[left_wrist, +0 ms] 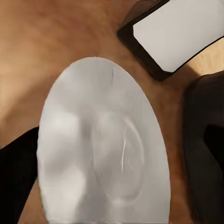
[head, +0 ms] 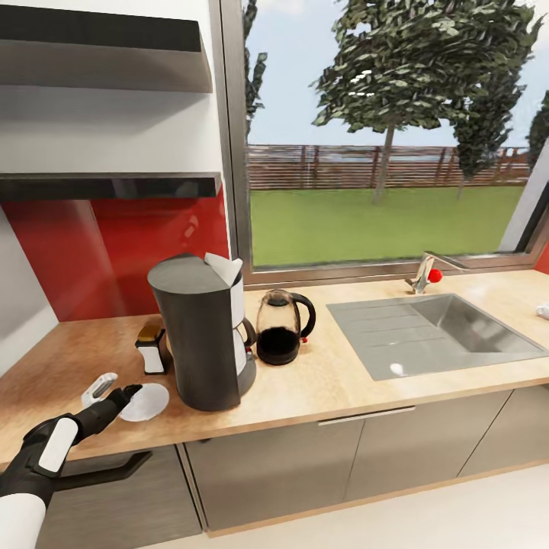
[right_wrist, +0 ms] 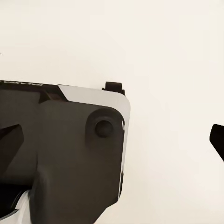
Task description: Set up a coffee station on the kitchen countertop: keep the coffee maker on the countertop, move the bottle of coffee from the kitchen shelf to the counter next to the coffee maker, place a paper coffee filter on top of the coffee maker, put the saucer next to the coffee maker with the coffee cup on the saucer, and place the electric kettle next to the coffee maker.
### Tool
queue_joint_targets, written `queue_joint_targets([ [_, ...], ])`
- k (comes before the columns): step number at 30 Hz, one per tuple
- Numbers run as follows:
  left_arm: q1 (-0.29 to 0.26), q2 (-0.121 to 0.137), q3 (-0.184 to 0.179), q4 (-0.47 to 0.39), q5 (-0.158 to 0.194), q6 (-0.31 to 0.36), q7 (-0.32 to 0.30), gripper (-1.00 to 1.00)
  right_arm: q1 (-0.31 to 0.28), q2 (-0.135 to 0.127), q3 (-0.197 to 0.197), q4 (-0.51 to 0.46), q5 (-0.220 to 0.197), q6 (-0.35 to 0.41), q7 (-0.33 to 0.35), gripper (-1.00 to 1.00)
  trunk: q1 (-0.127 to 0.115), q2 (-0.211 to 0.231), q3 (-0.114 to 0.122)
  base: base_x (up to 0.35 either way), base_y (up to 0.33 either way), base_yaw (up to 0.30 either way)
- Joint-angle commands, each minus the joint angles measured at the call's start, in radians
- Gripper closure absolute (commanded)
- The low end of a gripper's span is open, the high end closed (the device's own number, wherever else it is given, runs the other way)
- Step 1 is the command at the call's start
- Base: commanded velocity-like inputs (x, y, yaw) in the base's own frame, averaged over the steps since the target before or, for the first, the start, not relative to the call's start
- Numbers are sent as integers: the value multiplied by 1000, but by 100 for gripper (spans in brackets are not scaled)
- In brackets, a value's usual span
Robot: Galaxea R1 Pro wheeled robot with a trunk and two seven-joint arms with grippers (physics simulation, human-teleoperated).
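A: Where's the saucer [head: 146, 402] at?
B: Flat on the surface [head: 320, 381], near-left of the coffee maker [head: 204, 335]. Left gripper [head: 126, 397] is at its left edge; can't tell if the jaws are clamped.

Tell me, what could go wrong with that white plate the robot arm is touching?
The saucer lies close to the countertop's front edge, so a clumsy nudge from the left gripper might slide it off. It also sits right beside the coffee maker, so shifting it could bump that.
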Motion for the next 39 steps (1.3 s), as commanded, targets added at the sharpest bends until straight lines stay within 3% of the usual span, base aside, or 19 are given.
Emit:
queue_joint_targets([
  [1,-1,-1,3,-1,0,7,-3,-100,0,0,1,-2,7,6,3,-100,1,-2,-2,0,0,0],
  [7,-1,0,4,-3,-43,7,-3,-100,0,1,2,-3,7,6,3,-100,1,-2,-2,-60,50,0],
  [21,-3,0,3,-18,-38,16,-27,-100,0,5,2,-3,7,6,3,-100,1,-2,-2,-173,139,0],
  [24,-2,5,-33,-22,-37,25,-140,-100,0,6,3,-3,7,6,3,-100,1,-2,-2,-5,4,0],
  [28,-1,15,-66,-22,-40,72,-363,-100,0,9,3,-3,5,2,4,-100,1,-2,-2,-1,1,0],
  [30,0,32,-72,-23,-40,167,-489,-100,0,10,3,-3,4,0,3,-100,1,-2,-2,0,0,0],
  [33,15,64,-76,-23,-41,203,-628,-100,0,10,2,-5,2,0,3,-100,1,-2,-2,0,0,-21],
  [35,75,102,-109,-23,-43,211,-766,-100,0,11,2,-7,1,-1,3,-100,1,-2,-2,0,0,-186],
  [39,135,132,-149,-24,-47,212,-874,-100,0,12,0,-9,1,0,3,-100,1,-2,-2,0,0,-246],
])
